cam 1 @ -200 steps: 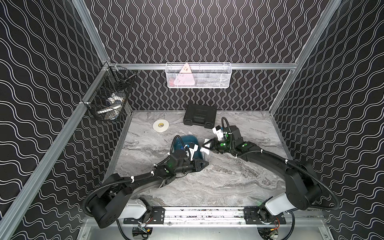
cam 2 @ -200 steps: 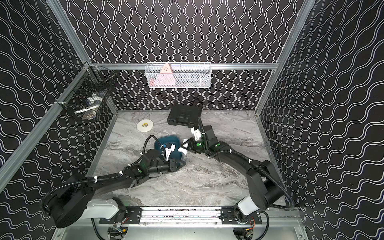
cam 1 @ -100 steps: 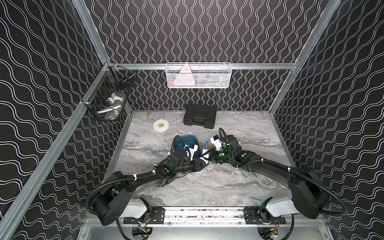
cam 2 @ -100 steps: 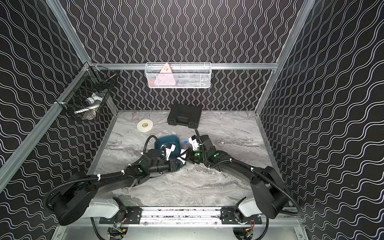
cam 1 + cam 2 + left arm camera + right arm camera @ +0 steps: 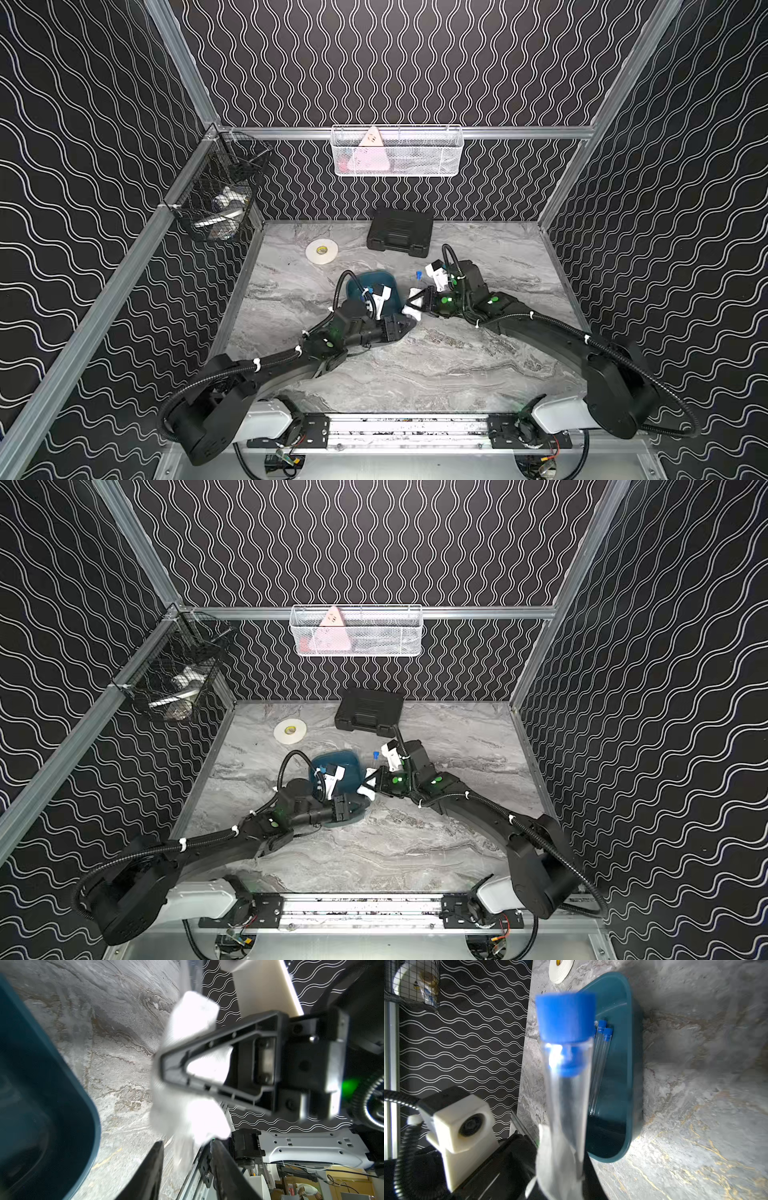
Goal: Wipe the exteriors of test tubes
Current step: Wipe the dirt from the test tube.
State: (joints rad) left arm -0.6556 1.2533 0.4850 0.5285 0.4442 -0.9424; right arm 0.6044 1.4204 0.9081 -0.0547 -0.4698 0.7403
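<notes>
Right gripper (image 5: 417, 303) pinches a test tube (image 5: 566, 1088) mid-frame, tissue (image 5: 187, 1113) bunched at its base. Left gripper (image 5: 186, 1147) is part-open, so I'd close it on the tissue and slide capward.

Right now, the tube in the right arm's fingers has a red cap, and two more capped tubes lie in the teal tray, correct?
Not quite: the cap on that test tube is blue, not red, as the right wrist view shows. The rest holds: two more capped tubes lie in the teal tray.
</notes>
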